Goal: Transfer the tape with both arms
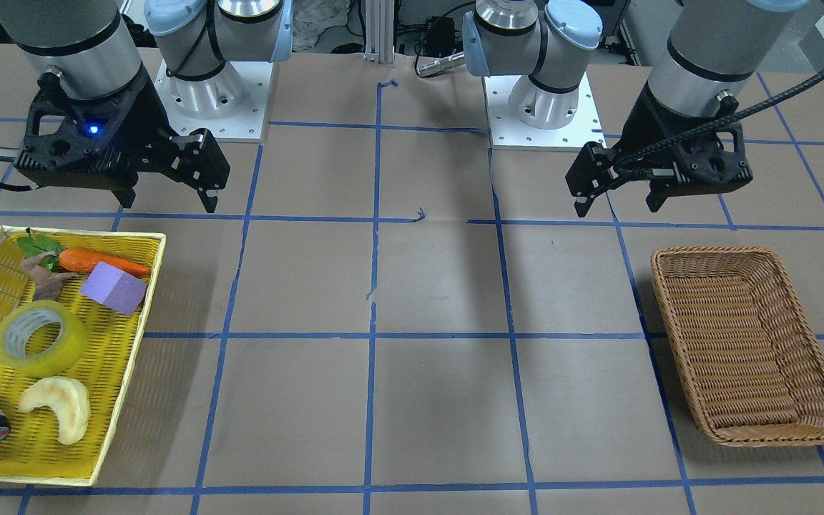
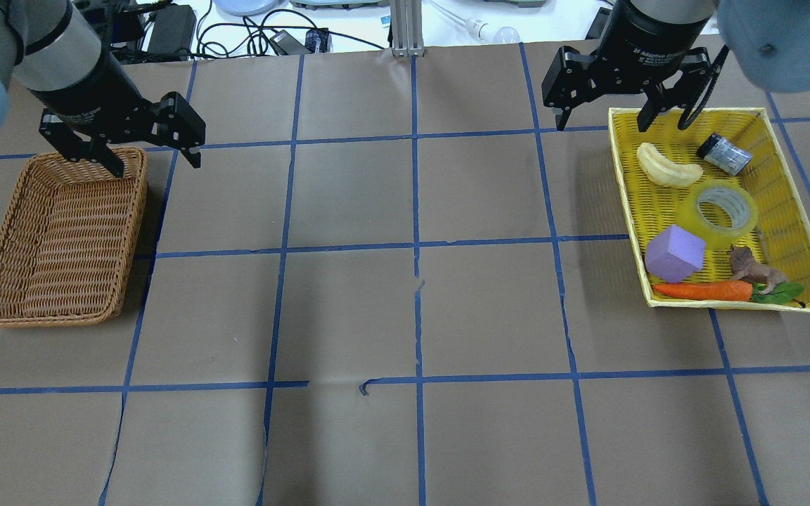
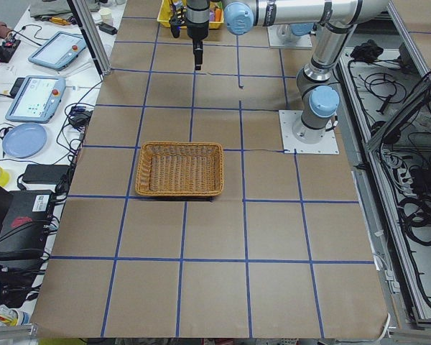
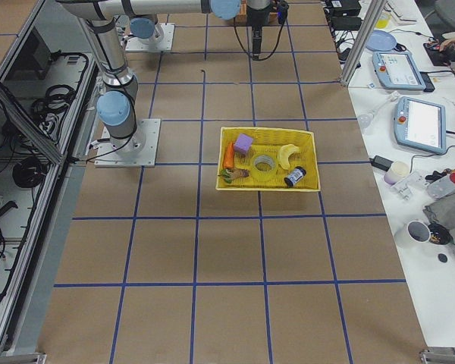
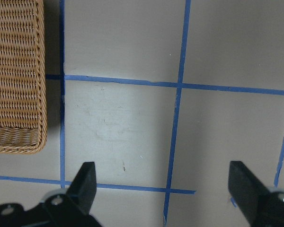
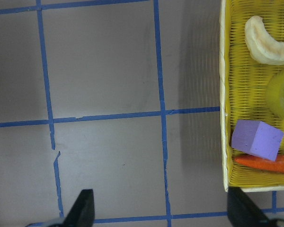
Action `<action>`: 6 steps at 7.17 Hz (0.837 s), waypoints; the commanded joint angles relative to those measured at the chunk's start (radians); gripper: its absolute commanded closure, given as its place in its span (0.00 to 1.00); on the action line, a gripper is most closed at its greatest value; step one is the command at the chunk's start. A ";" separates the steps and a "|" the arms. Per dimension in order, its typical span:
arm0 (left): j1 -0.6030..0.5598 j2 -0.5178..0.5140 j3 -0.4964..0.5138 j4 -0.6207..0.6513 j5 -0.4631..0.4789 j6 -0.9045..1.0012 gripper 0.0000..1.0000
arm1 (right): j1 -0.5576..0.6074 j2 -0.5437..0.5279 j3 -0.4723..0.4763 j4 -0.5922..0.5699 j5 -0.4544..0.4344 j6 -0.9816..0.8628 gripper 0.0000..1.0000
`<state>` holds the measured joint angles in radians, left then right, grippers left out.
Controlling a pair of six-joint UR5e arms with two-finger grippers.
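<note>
Seen from behind the robot, the tape is lying flat, mid yellow tray, awaiting pickup. The right gripper is hovering at the tray's eleven o'clock, jaws wide, empty. The left gripper, equally agape, is hanging at the wicker basket's one o'clock, likely to receive.

Looks like a robotics lab, with arms bolted to a table gridded in blue tape lines, teach pendants on a side bench and cable bundles alongside.
</note>
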<state>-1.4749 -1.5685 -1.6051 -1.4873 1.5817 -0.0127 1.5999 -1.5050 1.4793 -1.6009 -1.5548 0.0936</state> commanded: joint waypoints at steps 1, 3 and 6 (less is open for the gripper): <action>-0.007 -0.005 -0.002 -0.001 -0.003 -0.003 0.00 | -0.002 0.002 0.001 -0.001 -0.001 0.000 0.00; -0.021 -0.004 -0.006 -0.001 0.000 -0.003 0.00 | -0.002 0.000 -0.001 -0.001 -0.001 0.000 0.00; -0.021 -0.010 -0.003 -0.004 0.001 0.010 0.00 | -0.002 0.000 0.004 -0.001 -0.001 -0.003 0.00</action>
<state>-1.4955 -1.5762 -1.6086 -1.4887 1.5831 -0.0078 1.5984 -1.5048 1.4811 -1.6015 -1.5555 0.0929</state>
